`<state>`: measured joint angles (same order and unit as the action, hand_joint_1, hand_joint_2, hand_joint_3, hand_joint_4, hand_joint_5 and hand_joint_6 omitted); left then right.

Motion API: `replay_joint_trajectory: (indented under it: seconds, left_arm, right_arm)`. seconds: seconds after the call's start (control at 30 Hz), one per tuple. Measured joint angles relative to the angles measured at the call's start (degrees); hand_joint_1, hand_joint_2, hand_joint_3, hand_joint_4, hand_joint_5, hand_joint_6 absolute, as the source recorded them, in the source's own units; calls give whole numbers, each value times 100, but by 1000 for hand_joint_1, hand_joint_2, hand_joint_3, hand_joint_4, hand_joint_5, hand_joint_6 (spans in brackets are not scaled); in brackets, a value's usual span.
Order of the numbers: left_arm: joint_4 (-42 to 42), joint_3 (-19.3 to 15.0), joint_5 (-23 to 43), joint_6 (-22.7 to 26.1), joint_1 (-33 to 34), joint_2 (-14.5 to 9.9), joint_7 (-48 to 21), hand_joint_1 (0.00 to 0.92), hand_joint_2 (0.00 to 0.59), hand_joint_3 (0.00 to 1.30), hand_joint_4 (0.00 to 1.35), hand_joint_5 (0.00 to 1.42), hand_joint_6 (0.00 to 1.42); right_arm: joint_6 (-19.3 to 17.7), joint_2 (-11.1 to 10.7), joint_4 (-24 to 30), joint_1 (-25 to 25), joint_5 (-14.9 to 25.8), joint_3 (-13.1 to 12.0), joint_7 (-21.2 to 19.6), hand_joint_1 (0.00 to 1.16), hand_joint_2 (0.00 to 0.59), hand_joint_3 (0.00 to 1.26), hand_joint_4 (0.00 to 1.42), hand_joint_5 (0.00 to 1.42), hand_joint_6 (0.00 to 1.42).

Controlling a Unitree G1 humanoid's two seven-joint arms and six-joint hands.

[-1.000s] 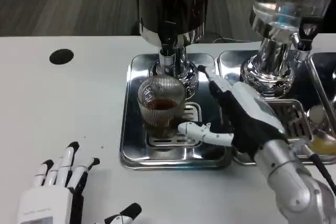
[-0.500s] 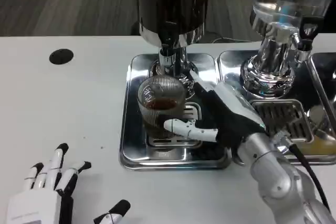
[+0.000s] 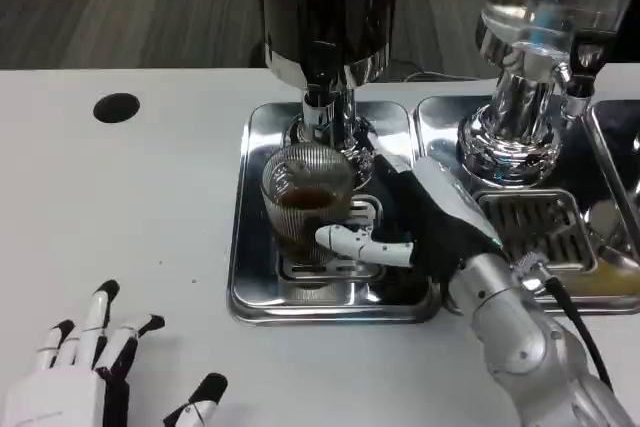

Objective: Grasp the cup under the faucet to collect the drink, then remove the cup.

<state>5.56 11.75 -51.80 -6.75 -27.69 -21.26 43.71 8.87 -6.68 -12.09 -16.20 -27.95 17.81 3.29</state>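
A ribbed glass cup (image 3: 305, 199), partly filled with brown drink, is seen standing on the grate of a steel tray (image 3: 250, 247), directly under the faucet (image 3: 322, 107) of a dark dispenser (image 3: 325, 7). The right hand (image 3: 425, 222) is placed just beside the cup on its right. One of its fingers (image 3: 352, 243) is held across the cup's front, but whether the cup is truly grasped cannot be told. The left hand (image 3: 85, 372) is rested low on the white counter (image 3: 120, 207), well apart from the tray, with fingers spread and nothing held. A second dispenser (image 3: 530, 57) is seen to the right on its own tray.
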Motion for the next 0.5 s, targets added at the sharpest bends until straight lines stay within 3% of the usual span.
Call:
replay_joint_trajectory:
  seconds: [0.5]
  left_arm:
    - [208, -94, 199, -44, 28, -5, 25, 0, 189, 370, 29, 204, 148]
  right_arm:
    - [-380, 222, -591, -234, 115, 87, -240, 589, 151, 0, 0, 0, 35]
